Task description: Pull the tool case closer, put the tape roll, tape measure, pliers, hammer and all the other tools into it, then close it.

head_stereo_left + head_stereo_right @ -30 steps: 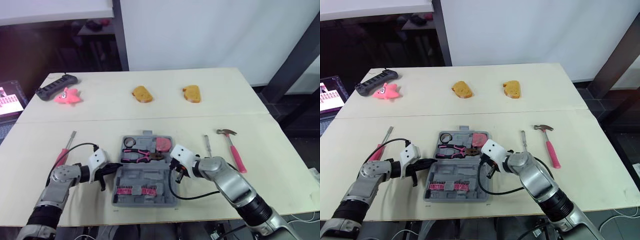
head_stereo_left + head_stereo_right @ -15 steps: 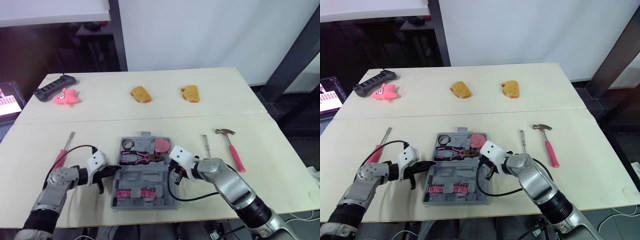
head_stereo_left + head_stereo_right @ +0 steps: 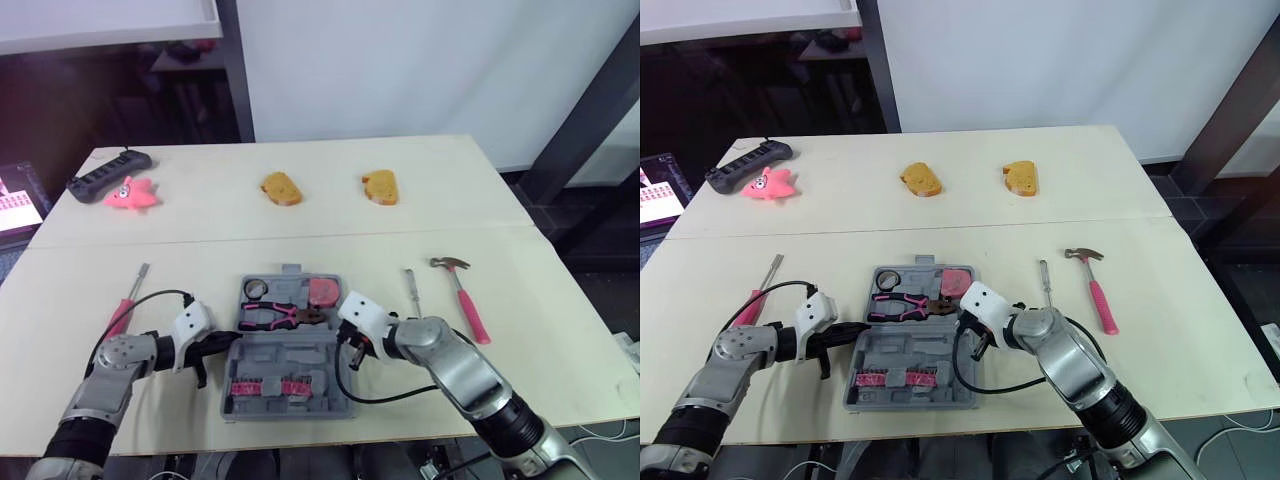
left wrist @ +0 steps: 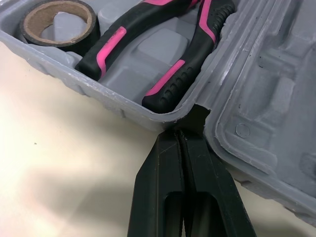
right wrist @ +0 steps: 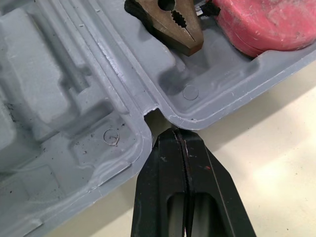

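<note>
Off to the left of the left pincer, a pink-handled screwdriver [image 3: 128, 304] lies alone on the surface [image 3: 330, 230]. The left pincer [image 3: 232, 341] has its two fingers pressed tight together with nothing between them. Its tip sits up against the notch in the left edge of the open tool case [image 3: 290, 352], where the two halves join. Just past that tip, in the case's far half, the tape roll [image 3: 254, 290] sits in the corner. The pliers [image 3: 280, 316] lie across the middle, handles toward the left pincer and steel nose toward the right one. The pink tape measure [image 3: 323, 291] fills the far corner nearest the right pincer. A row of pink bits [image 3: 265, 387] lies in the near half. The right pincer [image 3: 347, 350] is likewise closed flat on nothing, its tip right at the matching notch on the case's right edge. Beyond it to the right, outside the case, lie a slim metal tool [image 3: 412, 287] and then the hammer [image 3: 462, 300] with its pink handle, well apart from the pincer.
</note>
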Controlling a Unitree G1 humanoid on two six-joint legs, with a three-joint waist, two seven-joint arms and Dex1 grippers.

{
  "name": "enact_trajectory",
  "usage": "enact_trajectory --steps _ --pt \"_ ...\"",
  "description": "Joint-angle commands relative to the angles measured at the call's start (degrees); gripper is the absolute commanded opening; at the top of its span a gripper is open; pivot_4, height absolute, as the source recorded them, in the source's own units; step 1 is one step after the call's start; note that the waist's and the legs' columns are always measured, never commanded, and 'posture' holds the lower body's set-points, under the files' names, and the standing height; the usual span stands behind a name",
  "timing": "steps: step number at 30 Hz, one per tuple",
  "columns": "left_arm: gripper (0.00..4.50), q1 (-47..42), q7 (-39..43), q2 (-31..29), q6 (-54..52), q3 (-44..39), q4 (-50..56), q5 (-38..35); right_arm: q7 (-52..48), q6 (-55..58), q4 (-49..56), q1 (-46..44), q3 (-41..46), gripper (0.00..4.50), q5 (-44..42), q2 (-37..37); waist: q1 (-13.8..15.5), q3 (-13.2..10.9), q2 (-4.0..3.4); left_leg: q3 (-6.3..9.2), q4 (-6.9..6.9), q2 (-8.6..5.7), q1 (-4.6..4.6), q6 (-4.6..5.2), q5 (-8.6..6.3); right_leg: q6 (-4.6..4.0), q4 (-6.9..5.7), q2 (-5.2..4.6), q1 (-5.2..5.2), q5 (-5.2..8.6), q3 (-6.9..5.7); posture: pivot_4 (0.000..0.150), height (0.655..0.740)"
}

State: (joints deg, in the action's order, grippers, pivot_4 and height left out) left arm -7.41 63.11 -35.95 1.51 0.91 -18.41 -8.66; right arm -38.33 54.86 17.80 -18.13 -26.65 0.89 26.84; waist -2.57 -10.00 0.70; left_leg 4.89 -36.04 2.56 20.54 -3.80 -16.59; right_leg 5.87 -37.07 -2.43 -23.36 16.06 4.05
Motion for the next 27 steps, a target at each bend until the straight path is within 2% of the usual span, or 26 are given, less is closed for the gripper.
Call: enact_trajectory --steps 1,7,10,12,13,14,15,20,22,27 --pt "0.07 1.99 0.44 -4.02 -1.00 -4.93 0.08 -2.82 -3.13 -4.06 2.42 2.31 6.57 0.00 -3.00 5.28 0.00 -0.04 0.04 0.00 0.00 0.00 0.03 0.00 0.00 0.00 0.01 0.00 -0.02 0.00 0.00 0.150 0.7400" --pt "0.07 9.17 5.60 -10.38 -2.42 -14.82 4.79 -11.91 -7.16 -11.48 10.32 11.20 23.25 0.00 -11.43 11.34 0.05 -0.19 0.08 0.01 -0.07 0.02 0.85 0.00 0.00 0.07 -0.11 0.00 -0.83 -0.05 -0.01 0.150 0.7400" --pt "0.07 13.77 7.75 -15.11 -3.24 -23.75 4.62 -15.50 -10.80 -15.66 11.96 19.03 37.76 0.00 -16.56 13.60 0.25 -0.31 0.20 -0.01 -0.07 0.03 0.92 -0.01 0.00 0.07 -0.10 -0.01 -0.90 -0.05 -0.01 0.150 0.7400" --pt "0.00 15.63 7.64 -17.68 -2.38 -28.02 1.08 -15.64 -13.08 -18.04 11.41 23.57 44.90 0.54 -18.58 15.32 0.32 -0.46 0.35 -0.03 -0.07 0.02 0.92 0.00 0.00 0.07 -0.07 -0.01 -0.88 -0.04 -0.01 0.150 0.7400" --pt "0.42 16.30 7.63 -18.75 -1.43 -29.55 -1.30 -15.41 -14.08 -19.11 10.25 25.59 47.74 0.99 -19.39 16.02 0.27 -0.49 0.36 -0.04 -0.07 0.02 0.93 0.00 0.00 0.04 -0.06 -0.02 -0.88 -0.03 -0.01 0.150 0.7400" --pt "0.54 17.14 8.05 -20.03 -0.77 -31.42 -4.04 -15.35 -15.42 -20.49 8.35 27.89 51.14 1.30 -20.28 16.57 0.27 -0.49 0.36 -0.07 -0.07 0.02 0.91 0.00 0.00 -0.06 -0.04 -0.02 -0.88 0.02 0.00 0.150 0.7400" --pt "0.89 17.70 8.28 -21.21 0.19 -33.14 -7.11 -15.12 -16.66 -22.17 6.33 30.15 54.17 1.85 -20.71 17.09 0.18 -0.49 0.37 -0.11 -0.09 0.02 0.90 0.00 0.00 -0.13 -0.04 -0.03 -0.88 0.06 0.00 0.150 0.7400" --pt "3.38 17.07 7.82 -25.53 5.39 -38.03 -23.16 -14.12 -20.30 -32.69 -3.34 37.67 61.72 4.38 -19.94 17.84 -0.08 -0.53 0.41 -0.19 -0.09 0.02 0.81 0.00 0.00 -0.25 -0.04 -0.03 -0.85 0.06 0.04 0.150 0.7400" --pt "4.46 17.04 7.53 -26.83 8.65 -37.79 -29.07 -12.74 -20.57 -36.08 -6.80 38.57 62.52 4.50 -19.33 18.18 -0.25 -0.55 0.47 -0.22 -0.10 0.03 0.79 0.00 0.00 -0.30 -0.05 -0.03 -0.86 0.02 0.06 0.150 0.7400" --pt "4.46 16.28 6.69 -28.01 13.50 -37.46 -38.36 -11.89 -20.31 -39.61 -11.41 38.68 62.06 4.50 -18.91 19.17 -0.35 -0.55 0.47 -0.33 -0.14 0.03 0.73 -0.02 0.01 -0.35 -0.10 -0.03 -0.86 -0.03 0.17 0.150 0.7400"
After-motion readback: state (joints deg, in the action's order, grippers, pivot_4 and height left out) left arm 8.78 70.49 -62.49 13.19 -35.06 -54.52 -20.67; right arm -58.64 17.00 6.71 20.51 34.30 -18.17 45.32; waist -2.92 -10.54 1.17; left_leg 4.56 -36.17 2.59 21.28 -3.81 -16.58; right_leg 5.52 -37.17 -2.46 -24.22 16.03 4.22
